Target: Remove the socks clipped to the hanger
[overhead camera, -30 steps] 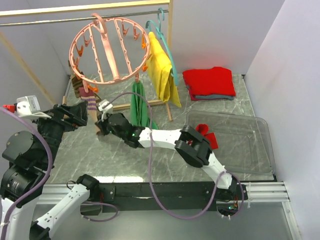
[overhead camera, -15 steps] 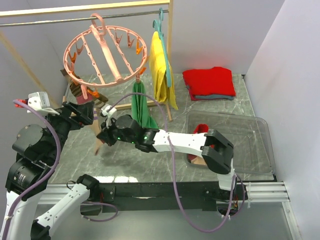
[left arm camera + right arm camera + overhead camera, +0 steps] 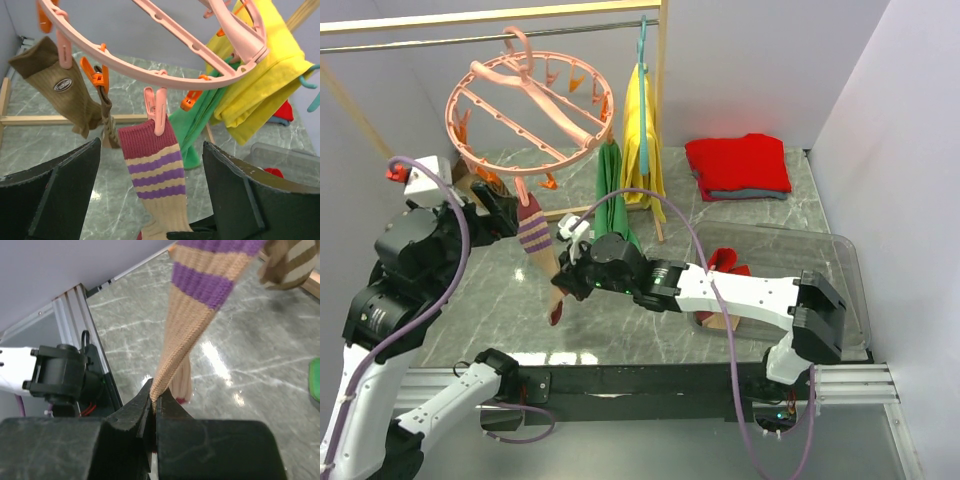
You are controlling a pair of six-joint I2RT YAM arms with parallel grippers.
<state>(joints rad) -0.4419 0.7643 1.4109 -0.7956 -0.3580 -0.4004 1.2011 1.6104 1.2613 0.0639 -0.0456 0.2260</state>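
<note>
The purple-striped sock [image 3: 152,165] hangs from a pink clip [image 3: 159,111] on the near rim of the hanger [image 3: 131,68]. Below the hanger, the right gripper [image 3: 152,395] is pinched tight on the sock's tan lower end. The left gripper [image 3: 152,145] has its jaws spread wide, flanking the cuff.

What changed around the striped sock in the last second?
The right tool, shut on the lower end of the striped sock, has drawn back toward the near edge, pulling it taut from its clip. The drying ring has tipped and swung. The left tool, open, has come down beside the sock's cuff. The folded red clothes and clear bin stayed put.
</note>
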